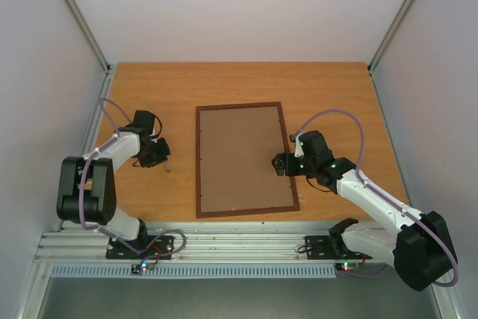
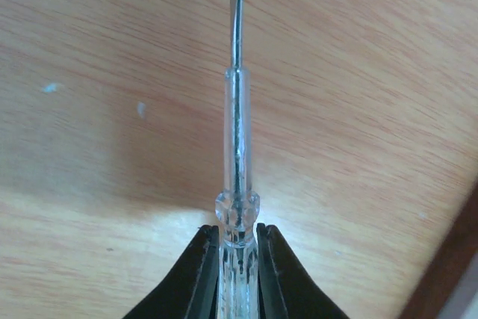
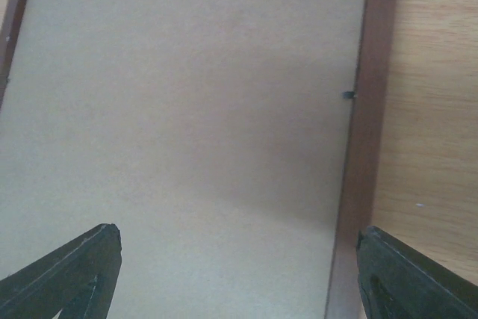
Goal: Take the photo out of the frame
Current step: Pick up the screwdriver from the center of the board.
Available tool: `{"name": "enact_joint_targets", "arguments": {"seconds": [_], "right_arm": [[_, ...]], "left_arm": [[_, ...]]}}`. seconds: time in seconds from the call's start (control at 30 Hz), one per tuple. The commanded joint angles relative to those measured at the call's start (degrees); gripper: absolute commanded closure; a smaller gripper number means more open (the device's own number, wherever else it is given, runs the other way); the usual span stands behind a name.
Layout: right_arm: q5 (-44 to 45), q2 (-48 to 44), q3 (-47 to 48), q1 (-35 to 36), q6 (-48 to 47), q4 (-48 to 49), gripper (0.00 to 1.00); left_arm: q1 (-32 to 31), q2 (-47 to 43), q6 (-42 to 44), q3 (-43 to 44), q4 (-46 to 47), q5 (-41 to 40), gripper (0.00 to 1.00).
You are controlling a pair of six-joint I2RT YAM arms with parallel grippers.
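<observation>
**A:** Top view, what is listed?

**B:** One frame (image 1: pixel 243 160), flat in the middle of the table (image 1: pixel 149 80), brown back board (image 1: pixel 239 140) facing up. The photo is not visible and is probably under that board, which would explain the face-down lay. The left gripper (image 1: pixel 157 156) is over bare wood, well apart from the frame's left side, with a screwdriver (image 1: pixel 166 166) in it. The right gripper (image 1: pixel 278 163) is over the frame's right edge.

**A:** Left wrist view?

**B:** The fingers (image 2: pixel 198 274) are clamped narrow on the screwdriver's clear handle. The flat blade points straight ahead over the table. This is probably the tool for bending back whatever pins the board.

**A:** Right wrist view?

**B:** The jaws are spread wide and hold nothing. One tip is over the back board and the other is beyond the dark wooden rail. A small dark clip (image 3: pixel 348 95) sits where the board meets the rail. The arm is probably placed there to steady the frame.

**A:** Task status?

**B:** Early. The board is in place and the photo is not yet reached.
</observation>
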Motion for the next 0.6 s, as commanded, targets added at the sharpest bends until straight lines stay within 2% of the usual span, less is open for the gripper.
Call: {"name": "enact_joint_targets", "arguments": {"seconds": [0.0, 0.3, 0.57], "right_arm": [[1.6, -0.5, 3.3, 3.8, 1.5, -1.5, 0.14], [1.8, 3.4, 8.1, 14.2, 1.9, -0.1, 0.14], [3.4, 7.7, 10.4, 22.1, 1.3, 6.0, 0.15]], "left_arm": [[-0.5, -5.2, -2.6, -3.8, 7.4, 5.4, 0.98], [-2.7, -20.3, -10.9, -14.0, 20.3, 13.4, 1.00], [-9.5, -33.4, -21.7, -25.5, 36.4, 13.6, 1.00]]}}
